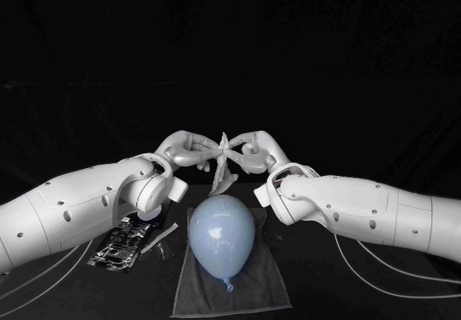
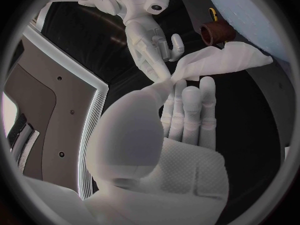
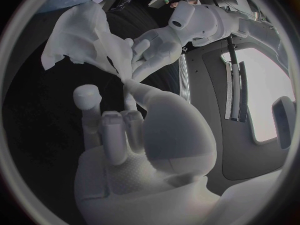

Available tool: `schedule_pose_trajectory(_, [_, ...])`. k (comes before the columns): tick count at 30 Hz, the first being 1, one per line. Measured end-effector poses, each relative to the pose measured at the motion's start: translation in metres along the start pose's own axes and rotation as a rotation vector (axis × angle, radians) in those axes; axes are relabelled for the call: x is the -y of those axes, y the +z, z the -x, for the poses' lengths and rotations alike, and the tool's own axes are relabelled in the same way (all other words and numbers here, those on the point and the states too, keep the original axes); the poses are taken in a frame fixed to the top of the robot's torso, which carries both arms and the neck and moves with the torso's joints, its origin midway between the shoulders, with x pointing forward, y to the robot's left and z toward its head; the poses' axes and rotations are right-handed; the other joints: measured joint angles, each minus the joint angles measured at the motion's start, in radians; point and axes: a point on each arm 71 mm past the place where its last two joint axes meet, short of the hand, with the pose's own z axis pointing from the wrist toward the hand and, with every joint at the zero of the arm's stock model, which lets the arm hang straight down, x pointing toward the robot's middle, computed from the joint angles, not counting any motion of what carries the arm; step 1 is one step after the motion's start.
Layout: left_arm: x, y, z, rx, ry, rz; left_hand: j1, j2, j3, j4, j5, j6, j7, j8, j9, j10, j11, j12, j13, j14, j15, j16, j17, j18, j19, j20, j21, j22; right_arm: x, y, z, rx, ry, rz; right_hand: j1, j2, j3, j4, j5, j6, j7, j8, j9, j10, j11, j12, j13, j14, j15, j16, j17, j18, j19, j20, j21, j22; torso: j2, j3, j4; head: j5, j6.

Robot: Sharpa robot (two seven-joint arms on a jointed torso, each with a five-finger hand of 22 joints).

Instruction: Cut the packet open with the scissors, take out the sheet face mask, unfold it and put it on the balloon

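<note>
1. Hanging crumpled and partly folded, the face mask (image 1: 225,165) is up in the air between the two hands, just above the far end of the balloon (image 1: 221,233); whether it touches the balloon I cannot tell.
2. The left robot hand (image 1: 188,151) pinches one edge of the mask in its fingertips. The right robot hand (image 1: 254,148) pinches it at nearly the same spot, and the two hands are close together.
3. The balloon lies bare on a grey towel (image 1: 259,290) on the counter (image 1: 317,300).
4. Beside the left arm lies what looks like the cut packet (image 1: 120,247), with a pale strip (image 1: 160,238) next to it.
5. Cutting and taking out look done, and unfolding seems under way. What is left is to spread the mask flat and lay it over the balloon.
</note>
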Motion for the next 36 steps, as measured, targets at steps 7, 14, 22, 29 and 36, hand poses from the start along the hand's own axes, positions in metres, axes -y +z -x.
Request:
schedule_pose_trajectory(7, [-0.002, -0.002, 0.006, 0.023, 0.004, 0.002, 0.000, 0.000, 0.004, 0.004, 0.000, 0.003, -0.004, 0.000, 0.000, 0.004, 0.003, 0.000, 0.000, 0.005, -0.002, 0.004, 0.006, -0.001, -0.004, -0.004, 0.008, 0.007, 0.004, -0.002, 0.007, 0.004, -0.006, -0.006, 0.000, 0.000, 0.000, 0.000, 0.000, -0.001, -0.001, 0.000, 0.000, 0.000, 0.000, 0.000, 0.000, 0.000, 0.000, -0.003, -0.001, 0.000, 0.000, 0.000, 0.000, 0.000, 0.000, 0.0000, 0.0000, 0.000, -0.001])
schedule_pose_trajectory(14, [-0.004, -0.004, 0.015, 0.048, 0.010, 0.007, -0.009, -0.009, 0.029, -0.015, -0.002, 0.003, -0.004, 0.005, 0.000, 0.007, 0.000, 0.000, 0.000, 0.012, -0.002, 0.014, 0.009, -0.002, -0.007, -0.007, 0.019, 0.015, 0.008, -0.002, 0.018, 0.015, -0.018, -0.012, 0.000, 0.000, 0.003, -0.003, 0.000, -0.002, -0.002, 0.000, 0.000, 0.000, 0.000, -0.002, -0.001, 0.000, 0.000, 0.000, -0.001, 0.000, 0.000, 0.000, -0.007, -0.001, 0.000, 0.0000, -0.0003, 0.000, -0.002])
schedule_pose_trajectory(22, [-0.002, -0.004, 0.019, 0.053, 0.026, 0.004, -0.013, -0.012, 0.044, -0.025, -0.004, 0.004, -0.003, 0.009, 0.000, 0.011, 0.003, 0.000, 0.000, 0.016, -0.002, 0.016, 0.015, -0.003, -0.007, -0.007, 0.023, 0.018, 0.007, 0.003, 0.030, 0.018, -0.035, -0.010, 0.000, 0.000, 0.006, 0.000, -0.001, -0.002, -0.002, 0.001, 0.000, 0.000, 0.000, -0.002, 0.000, 0.000, 0.000, 0.000, 0.000, 0.000, -0.004, 0.004, -0.007, 0.000, -0.001, 0.0001, -0.0002, 0.002, -0.002])
schedule_pose_trajectory(29, [0.006, -0.001, 0.024, 0.048, 0.061, -0.007, -0.015, -0.015, 0.047, -0.028, 0.000, 0.006, -0.001, 0.009, 0.000, 0.011, 0.003, 0.000, -0.001, 0.016, -0.002, 0.023, 0.023, -0.003, -0.007, -0.007, 0.030, 0.020, 0.001, 0.015, 0.042, -0.038, -0.069, -0.015, -0.004, -0.004, 0.009, -0.002, -0.002, -0.004, -0.003, 0.004, 0.000, 0.000, 0.000, -0.002, 0.000, -0.002, 0.002, 0.000, 0.000, 0.000, -0.007, 0.000, -0.012, 0.000, -0.001, 0.0002, 0.0000, 0.003, -0.001])
schedule_pose_trajectory(36, [0.016, 0.003, 0.030, 0.040, 0.108, -0.021, -0.019, -0.019, 0.051, -0.032, 0.000, 0.007, 0.000, 0.008, 0.000, 0.011, 0.004, 0.000, -0.001, 0.025, 0.000, 0.028, 0.037, -0.004, -0.011, -0.011, 0.030, 0.024, -0.007, 0.027, 0.052, -0.156, -0.150, -0.025, -0.006, -0.006, 0.012, -0.006, -0.002, -0.004, -0.003, 0.011, 0.000, 0.000, 0.000, -0.003, 0.000, -0.002, 0.002, -0.002, 0.000, -0.001, -0.007, 0.000, -0.012, 0.000, -0.001, 0.0002, 0.0000, 0.002, 0.001])
